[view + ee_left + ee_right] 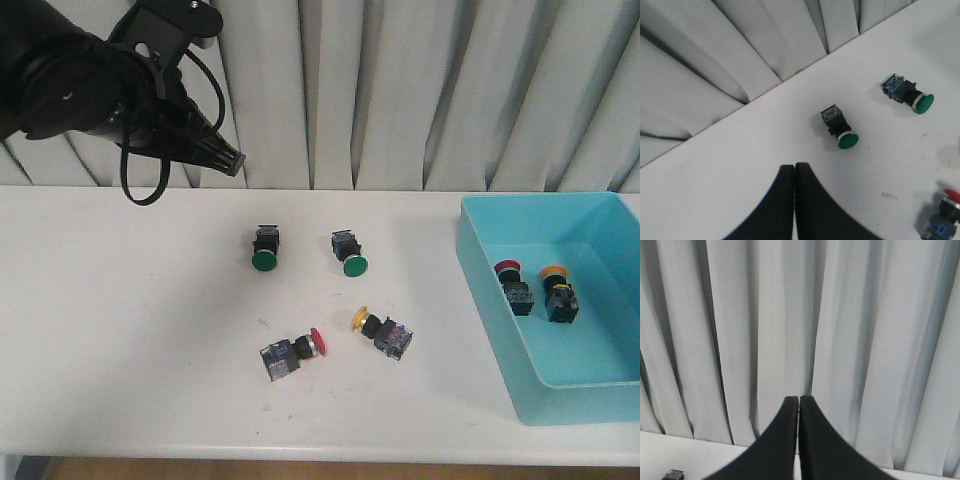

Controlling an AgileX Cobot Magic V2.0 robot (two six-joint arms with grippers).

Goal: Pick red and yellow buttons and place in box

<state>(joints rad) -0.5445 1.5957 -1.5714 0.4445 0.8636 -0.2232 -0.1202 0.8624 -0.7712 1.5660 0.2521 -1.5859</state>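
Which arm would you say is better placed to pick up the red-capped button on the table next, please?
Probably left. The left tool, shut and empty, hangs above the table, its camera already showing the red-capped push-button switch. The right tool faces only curtain.

Left end effector has both black fingers pressed together, tips touching, nothing between them, hanging above the white table. Two green-capped buttons lie on their sides on the table: the nearer green button sits ahead of the fingertips, cap pointing toward the camera side; the farther green button lies well apart from it, off to the right. A red button is cut off at the frame edge, only red cap rim and black-grey body showing. Pleated grey-white curtain backs the table edge.
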